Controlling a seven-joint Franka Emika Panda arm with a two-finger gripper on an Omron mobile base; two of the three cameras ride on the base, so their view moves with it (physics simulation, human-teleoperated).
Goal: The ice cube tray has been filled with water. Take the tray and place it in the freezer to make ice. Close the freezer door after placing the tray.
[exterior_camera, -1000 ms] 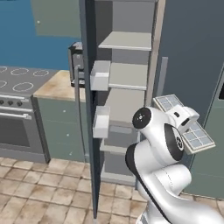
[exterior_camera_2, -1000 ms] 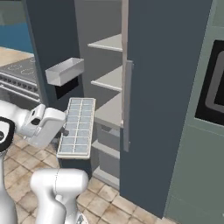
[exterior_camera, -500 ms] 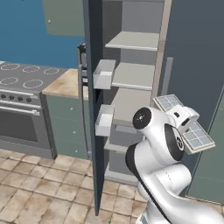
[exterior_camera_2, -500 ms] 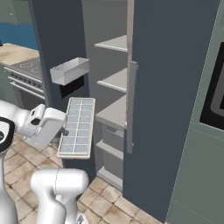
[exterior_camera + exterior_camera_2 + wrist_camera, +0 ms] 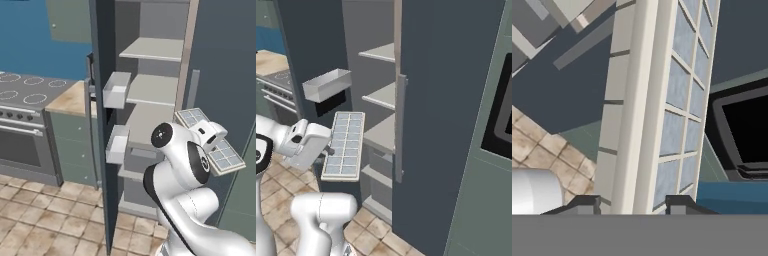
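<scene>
The ice cube tray (image 5: 345, 145) is a pale gridded rectangle held level in front of the open freezer (image 5: 381, 95). My gripper (image 5: 330, 149) is shut on the tray's long left edge. In the hand view the tray (image 5: 662, 100) runs upward from between my fingertips, with the gripper (image 5: 632, 205) clamped on its rim. In the left base view the tray (image 5: 212, 145) sticks out to the right of my hand (image 5: 205, 131). The freezer (image 5: 155, 90) shows light grey shelves. The freezer door (image 5: 105, 100) stands open, edge-on, with white bins (image 5: 116, 90) inside.
The plain twin door (image 5: 451, 100) with its bar handle (image 5: 401, 125) stands shut to the right of the freezer. A stove (image 5: 25, 90) and counter (image 5: 70, 97) lie left of the open door. A black-windowed wall oven (image 5: 501, 115) is at far right.
The whole scene has shifted slightly in both base views, so the base has moved. The tray stays in my gripper at the same pose relative to the arm.
</scene>
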